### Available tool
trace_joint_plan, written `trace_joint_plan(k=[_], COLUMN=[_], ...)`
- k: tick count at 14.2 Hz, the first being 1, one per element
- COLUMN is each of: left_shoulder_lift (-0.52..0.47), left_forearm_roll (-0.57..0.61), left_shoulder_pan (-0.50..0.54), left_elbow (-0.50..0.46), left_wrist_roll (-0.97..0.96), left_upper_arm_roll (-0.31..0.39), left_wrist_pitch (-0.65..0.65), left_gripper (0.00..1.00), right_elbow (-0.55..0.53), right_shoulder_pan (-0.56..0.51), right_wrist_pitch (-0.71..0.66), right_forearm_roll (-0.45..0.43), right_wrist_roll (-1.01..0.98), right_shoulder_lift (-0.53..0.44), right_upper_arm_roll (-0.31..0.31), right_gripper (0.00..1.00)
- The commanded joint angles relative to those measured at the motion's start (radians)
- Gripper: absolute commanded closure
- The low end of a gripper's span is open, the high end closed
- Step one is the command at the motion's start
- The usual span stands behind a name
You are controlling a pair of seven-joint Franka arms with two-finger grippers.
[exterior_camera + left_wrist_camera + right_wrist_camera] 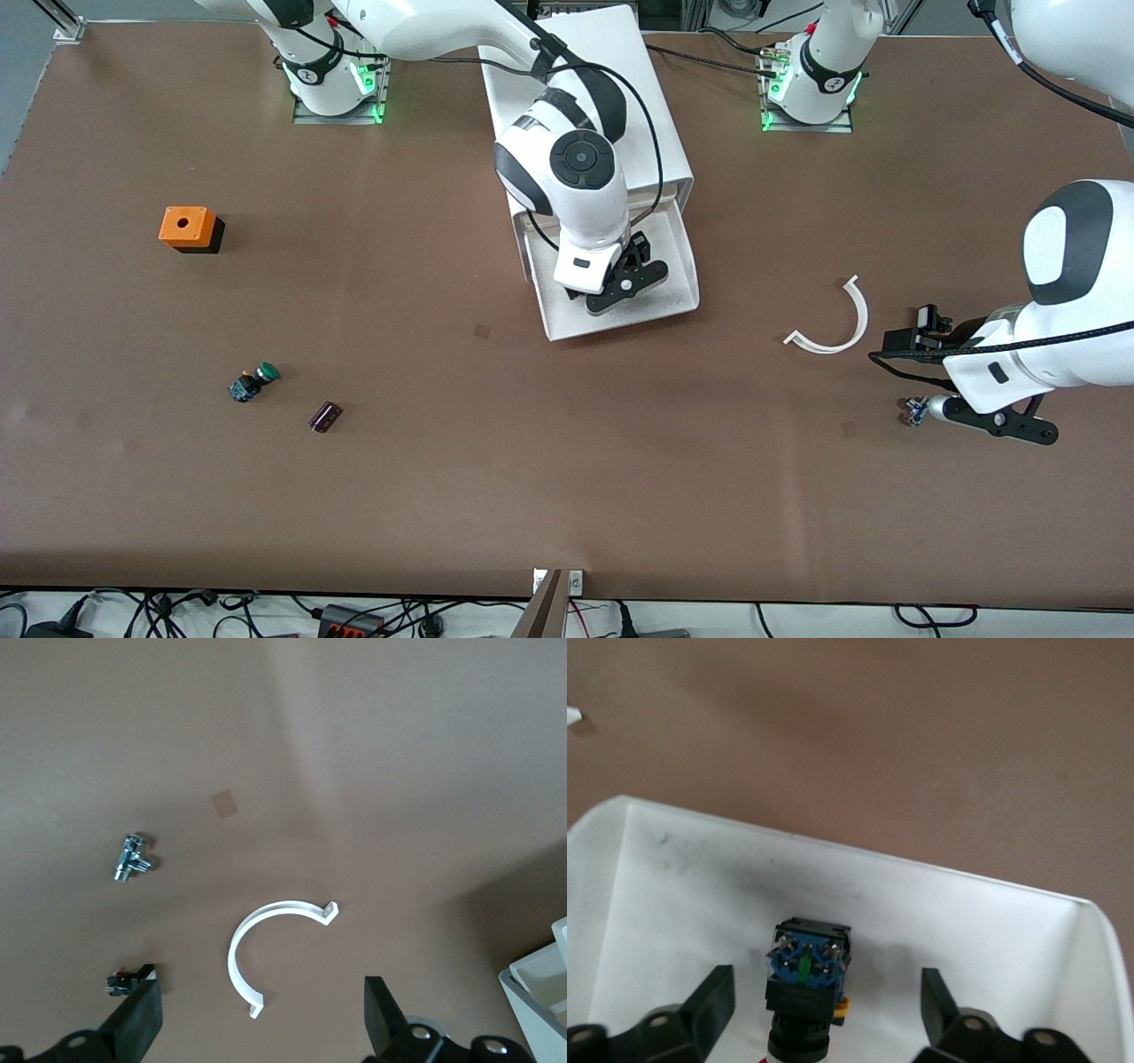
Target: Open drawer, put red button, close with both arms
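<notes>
Red-capped push button with black and blue body (804, 990) lies released in the pulled-out white plastic drawer (678, 306), between the right gripper's (623, 282) wide-spread fingers. Withdrawal is called for next, then closing; the left gripper (999, 424), wide and empty, waits over the tabletop (567, 461).

A robotics lab — two bolted-down arms (567, 133), brown-covered table (532, 461), cables along its edge.

The brown table (620, 496) carries a white cabinet (611, 106) — orange cube (187, 227), green button (254, 382) toward the right arm's end; white arc (837, 321) toward the left's.
</notes>
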Motion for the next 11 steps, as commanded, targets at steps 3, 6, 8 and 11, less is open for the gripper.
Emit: trace_joint_plan(k=[3, 6, 8, 11], left_shoulder_lift=[-0.054, -0.054, -0.045, -0.019], left_forearm_roll=[-0.075, -0.077, -0.084, -0.074], left_shoulder_pan=[-0.004, -0.036, -0.054, -0.135], left_elbow=[-0.103, -0.134, -0.146, -0.178], left_wrist_roll=[-0.124, -0.216, -0.282, -0.461], left_upper_arm_roll=[-0.009, -0.025, -0.079, -0.102], left_wrist_pitch=[0.015, 0.067, 0.144, 0.302], left_gripper=[0.0, 0.0, 0.0, 0.0], right_elbow=[0.012, -0.003, -0.064, -0.188], right_shoulder_pan=[-0.1, -0.132, -0.134, -0.195], right_wrist_pitch=[-0.102, -0.278, -0.353, -0.338], right_forearm_roll=[0.0, -0.103, -0.171, -0.178], right_wrist_roll=[0.049, 0.04, 0.037, -0.025], right_shoulder_lift=[-0.108, -0.2, -0.254, -0.331], right_upper_arm_roll=[0.001, -0.071, -0.131, -0.136], right_gripper=[0.0, 0.0, 0.0, 0.0])
